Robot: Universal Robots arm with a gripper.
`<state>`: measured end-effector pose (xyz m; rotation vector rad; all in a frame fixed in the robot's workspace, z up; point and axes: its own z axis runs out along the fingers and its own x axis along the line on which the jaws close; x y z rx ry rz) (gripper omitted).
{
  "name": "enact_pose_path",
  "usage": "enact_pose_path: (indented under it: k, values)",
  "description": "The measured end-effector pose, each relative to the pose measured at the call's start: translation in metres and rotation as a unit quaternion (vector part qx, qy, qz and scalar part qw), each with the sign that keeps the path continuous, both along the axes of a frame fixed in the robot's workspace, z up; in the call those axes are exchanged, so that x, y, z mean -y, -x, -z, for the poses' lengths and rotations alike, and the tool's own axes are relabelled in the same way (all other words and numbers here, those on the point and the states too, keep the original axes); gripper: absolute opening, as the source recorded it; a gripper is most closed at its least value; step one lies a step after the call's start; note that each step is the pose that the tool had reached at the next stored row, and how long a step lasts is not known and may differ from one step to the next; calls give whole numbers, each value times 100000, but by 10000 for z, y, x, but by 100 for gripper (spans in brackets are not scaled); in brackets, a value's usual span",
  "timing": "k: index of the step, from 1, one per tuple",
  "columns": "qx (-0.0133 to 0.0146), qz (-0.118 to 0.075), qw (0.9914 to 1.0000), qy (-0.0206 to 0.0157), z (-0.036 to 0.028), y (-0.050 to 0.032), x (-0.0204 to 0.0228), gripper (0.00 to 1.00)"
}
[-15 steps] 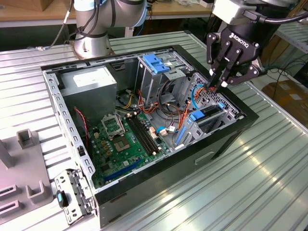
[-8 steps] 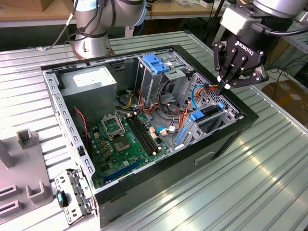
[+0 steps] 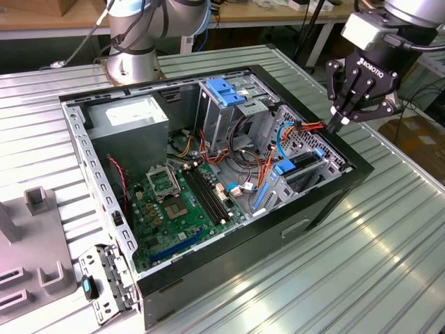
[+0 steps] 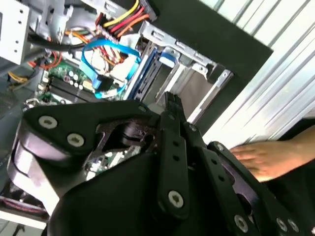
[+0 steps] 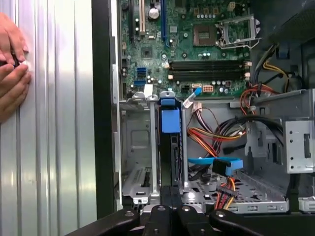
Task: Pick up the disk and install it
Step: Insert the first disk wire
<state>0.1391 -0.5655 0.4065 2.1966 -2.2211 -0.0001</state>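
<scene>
1. Gripper (image 3: 338, 125): jaws clenched, nothing betw. them; hovers just over PC case (image 3: 327, 202) rim.
2. Disk (image 3: 304, 165): on edge in bay slot inside case, below gripper.
3. Judged: pick + insert look done; fully seated? can't tell.
4. Person's hand (image 4: 266, 157) on desk (image 3: 389, 264) beside case.

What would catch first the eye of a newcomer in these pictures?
First, the open computer case on the ribbed metal table, with its green motherboard inside. The black end effector hangs closed above the case's edge at the exterior view's right, near the disk with blue tabs in its bay. In the first wrist view, a person's hand rests on the table beside the case.
</scene>
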Motion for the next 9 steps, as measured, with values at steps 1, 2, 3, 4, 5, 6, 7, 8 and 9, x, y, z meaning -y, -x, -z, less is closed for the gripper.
enact_pose_path:
  k: [1,2,3,4,5,6,7,8,9]
  values:
    - [4,-1538,99988,71,12,-3,0,11]
    - [5,-2656,99965,92,22,-4,1,11]
    - [4,-4084,99916,131,33,-6,0,11]
    - [4,-5108,99869,149,42,-7,1,11]
    - [5,-6091,99814,175,50,-8,1,11]
    - [7,-7615,99709,211,62,-9,0,11]
    - [7,-9620,99536,247,76,-10,0,11]
    - [10,-10525,99444,252,81,-11,0,11]
    - [12,-11438,99343,257,86,-12,0,11]
